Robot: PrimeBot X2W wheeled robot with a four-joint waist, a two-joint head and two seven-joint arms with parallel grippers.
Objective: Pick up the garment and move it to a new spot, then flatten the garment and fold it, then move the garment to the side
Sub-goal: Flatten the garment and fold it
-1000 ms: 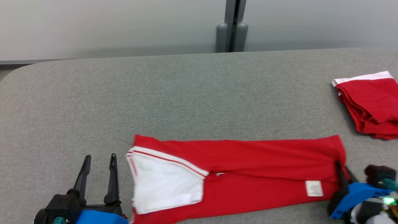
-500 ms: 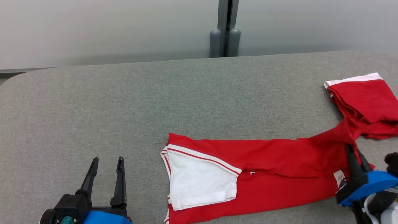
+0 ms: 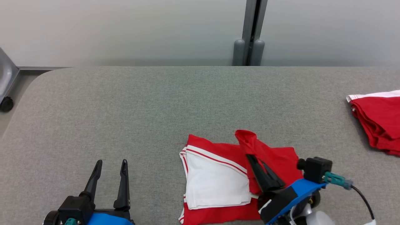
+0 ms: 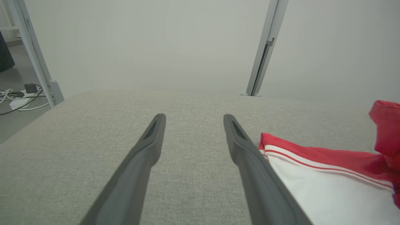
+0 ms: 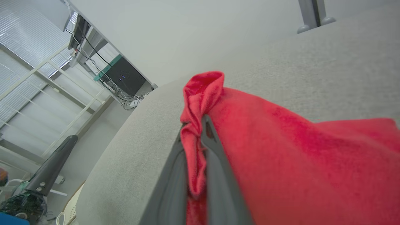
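**Pinching a red fold at the table's near edge**

You have the right gripper (image 3: 254,160) pressed together on a bunched fold of the garment (image 3: 218,181). In the right wrist view the red cloth (image 5: 297,162) is squeezed between the two dark fingers (image 5: 218,175) and pokes out past their tips as a rolled lip. From the head view, that pinched flap stands up in a ridge and drapes back over the garment's red right half.

The garment lies on the grey table (image 3: 156,103), close to the table's near edge and a little right of the table's middle. Its white panel, trimmed with thin red stripes, faces up on the side toward the table's left end. Its lowest part runs out of the head view at the table's near edge.

Your left gripper (image 3: 112,162) is spread wide with nothing between its fingers. It sits over the table's near edge, toward the table's left end, with bare table between it and the garment's white side. Its fingertips do not touch the table. The left wrist view looks across the table between those fingers (image 4: 250,162), with the striped edge of the garment (image 4: 328,175) just beside one of them.

A second red pile (image 3: 378,122) with a white band rests at the table's right end, well apart from the garment.
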